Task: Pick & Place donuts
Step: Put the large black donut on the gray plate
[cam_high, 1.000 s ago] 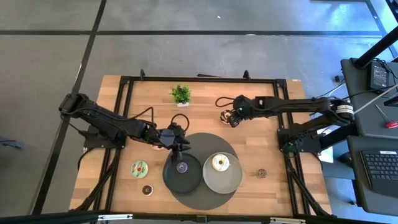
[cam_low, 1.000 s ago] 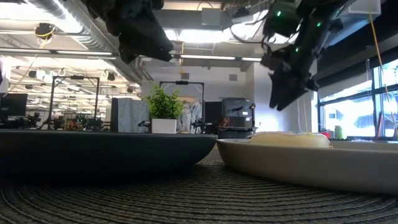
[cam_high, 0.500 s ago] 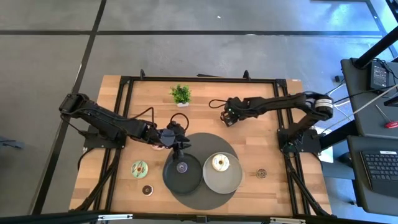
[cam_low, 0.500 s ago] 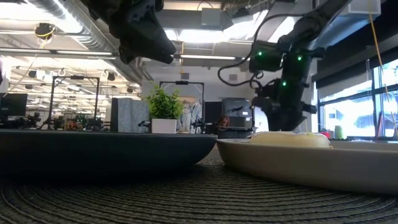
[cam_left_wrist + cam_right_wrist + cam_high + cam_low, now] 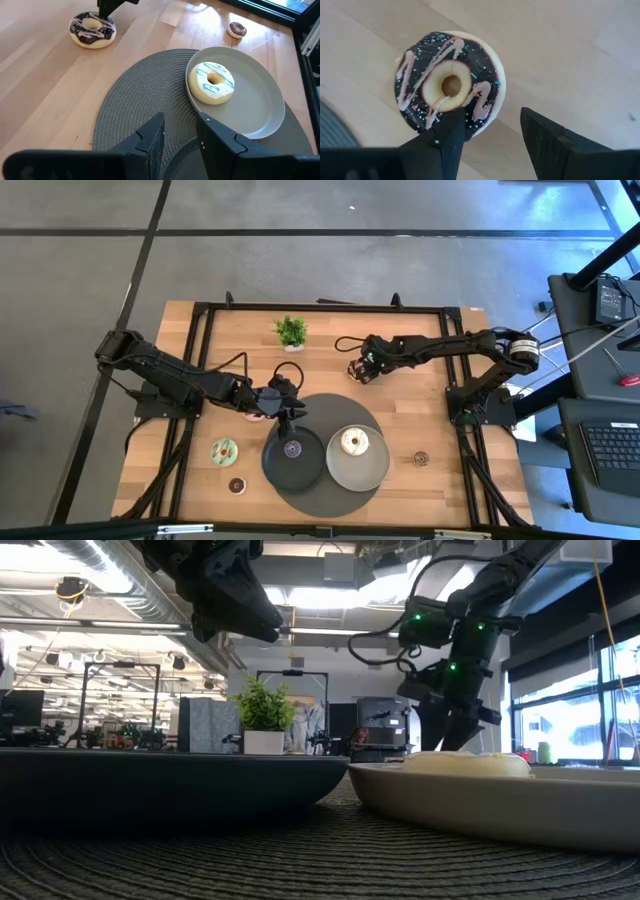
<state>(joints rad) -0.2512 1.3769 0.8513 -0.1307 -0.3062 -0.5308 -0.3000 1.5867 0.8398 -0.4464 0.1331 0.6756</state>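
Observation:
A chocolate donut (image 5: 449,85) with pink drizzle lies flat on the wooden table, also seen in the high view (image 5: 357,369). My right gripper (image 5: 492,135) is open just over it, pointing down. My left gripper (image 5: 180,134) is open and empty above the far rim of the dark plate (image 5: 275,465). That plate holds a tiny purple donut (image 5: 292,448). A white donut (image 5: 354,442) lies on the grey plate (image 5: 375,470). A green donut (image 5: 224,450) and two tiny brown ones (image 5: 237,486) (image 5: 421,459) lie on the table. A pink donut (image 5: 257,415) shows partly under the left arm. My right gripper stands open over the chocolate donut, from above. One finger (image 5: 451,134) shows over the donut's edge (image 5: 470,125) and the other finger (image 5: 545,142) over bare wood beside it. Whether either finger touches the donut, I cannot tell.
Both plates sit on a round woven grey mat (image 5: 320,492) at the table's near middle. A small potted plant (image 5: 291,332) stands at the far edge. Bare wood lies around the chocolate donut and at the table's right side.
My right gripper has gone down and a little toward the table's left, onto the chocolate donut, which lies where it was. My left gripper has kept its place above the dark plate.

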